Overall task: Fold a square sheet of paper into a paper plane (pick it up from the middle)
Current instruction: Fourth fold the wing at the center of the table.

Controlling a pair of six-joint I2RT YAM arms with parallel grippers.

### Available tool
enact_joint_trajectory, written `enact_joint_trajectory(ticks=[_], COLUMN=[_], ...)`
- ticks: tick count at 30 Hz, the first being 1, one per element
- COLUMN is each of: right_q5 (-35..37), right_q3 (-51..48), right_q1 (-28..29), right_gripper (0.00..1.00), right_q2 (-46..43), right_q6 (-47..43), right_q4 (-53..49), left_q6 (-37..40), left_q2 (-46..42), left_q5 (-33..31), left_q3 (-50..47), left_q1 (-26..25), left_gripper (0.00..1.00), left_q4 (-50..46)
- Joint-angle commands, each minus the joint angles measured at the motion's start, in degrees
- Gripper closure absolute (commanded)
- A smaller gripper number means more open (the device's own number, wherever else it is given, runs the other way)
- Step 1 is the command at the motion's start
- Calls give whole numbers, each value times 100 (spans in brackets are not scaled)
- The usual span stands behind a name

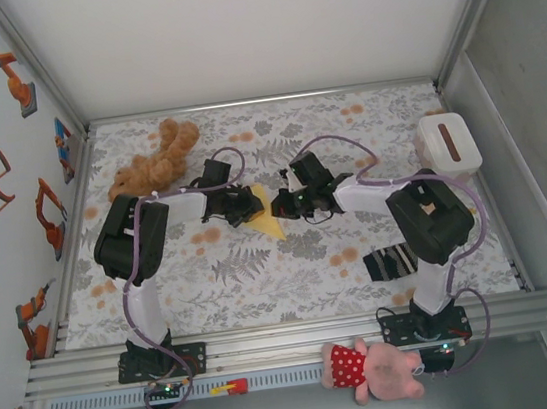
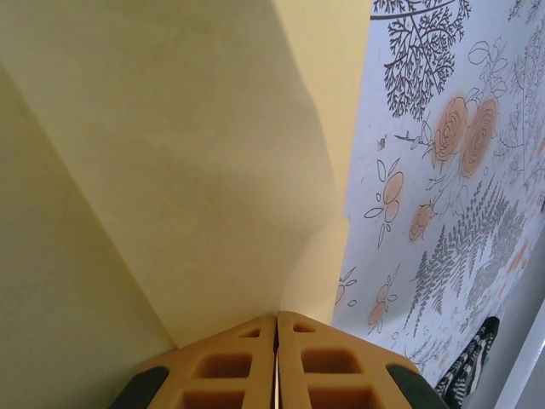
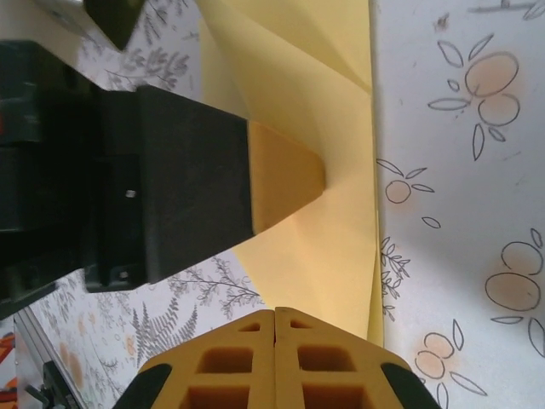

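Centre: your left gripper (image 1: 250, 208) and right gripper (image 1: 286, 206) were nearly nose to nose, the left on the paper (image 1: 267, 217), the right shut above it; a small gap lay between them.
Far left: the teddy (image 1: 152, 160) lay just beyond your left arm (image 1: 132, 238).
Far right: the box (image 1: 447, 141) filled that corner.
Near right: the sock (image 1: 390, 262) lay beside your right arm (image 1: 427, 220).
Far centre: you had bare cloth (image 1: 263, 276) between teddy and box.
Near centre: you had open cloth between the bases.
Edges: walls (image 1: 260, 25) closed left, back and right.
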Motion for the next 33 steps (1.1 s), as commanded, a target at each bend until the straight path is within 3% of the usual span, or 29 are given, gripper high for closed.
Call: enact_joint_trajectory(ticks=[1,19,33], right_q5=[-226,-299,-541], right_q3=[201,434,-320], right_q1=[44,108,108], right_gripper=[97,99,99], right_q2=[293,850,182], right_q6=[36,-746,-1254], right_q4=[57,-1076,-1595], left_q6=[10,-190,-252], left_q2=[232,440,529], left_q5=[-295,-576,-759], left_q3=[-68,-3,-150], left_q1=[76,93,151], left_gripper=[91,93,93], left_q4=[-249,-753,-868])
